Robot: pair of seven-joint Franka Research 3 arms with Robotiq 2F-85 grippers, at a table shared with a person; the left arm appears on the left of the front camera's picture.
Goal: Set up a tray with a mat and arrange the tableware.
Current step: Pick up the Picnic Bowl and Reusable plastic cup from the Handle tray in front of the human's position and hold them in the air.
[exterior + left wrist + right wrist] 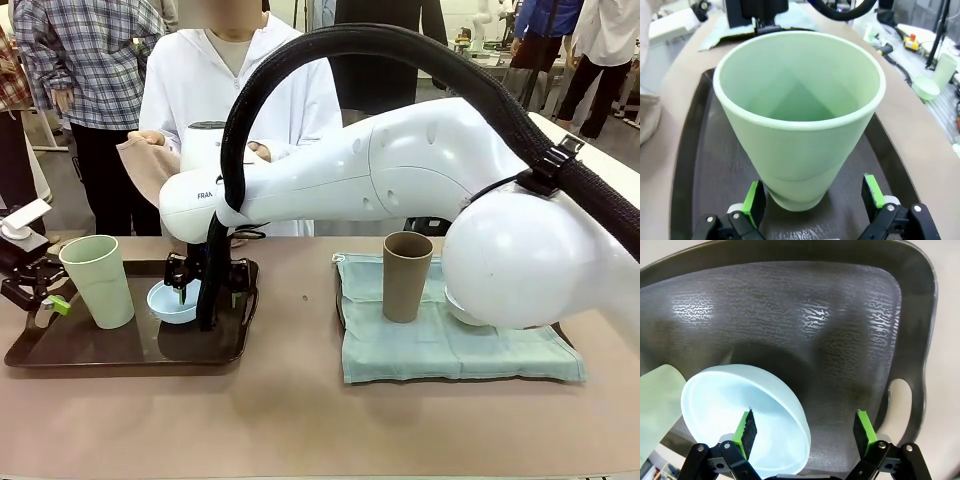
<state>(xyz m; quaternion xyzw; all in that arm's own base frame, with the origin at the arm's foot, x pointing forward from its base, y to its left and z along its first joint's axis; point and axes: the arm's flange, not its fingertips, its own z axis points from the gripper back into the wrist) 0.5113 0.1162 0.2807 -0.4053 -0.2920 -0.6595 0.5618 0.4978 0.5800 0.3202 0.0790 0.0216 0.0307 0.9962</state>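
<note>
— The tableware (97, 280): where is it set?

— It is split between two trays on the bench (300, 420). The pale green cup (800, 125) is stood upright on the dark tray (120, 345) at the robot's left, and the light blue bowl (735, 410) is set just beside it on the same tray. The tan-brown cup (407, 277) is stood upright on a pale blue-green mat (450, 350), which is laid over a second tray (338, 295) toward the right. Dark edges of that tray are seen past the mat.

— How are the left fingers (754, 200) held?

— They are spread wide, one to each side of the pale green cup's base, low over the tray. One pad is seen just beside the cup wall and the other is kept apart from it. Nothing is gripped.

— And the right fingers (747, 432)?

— The right arm is stretched across the middle to the dark tray. Its fingers are spread wide too, and the bowl's rim is straddled: one finger is lowered inside the bowl, the other is hung outside it above the tray floor. Whether the bowl is touched by the inner pad cannot be told. Nothing is held.

— Is anyone seen?

— A person (240, 90) in a white top is stood at the far side of the bench, and a tan cloth (145, 165) is held by that person.
</note>
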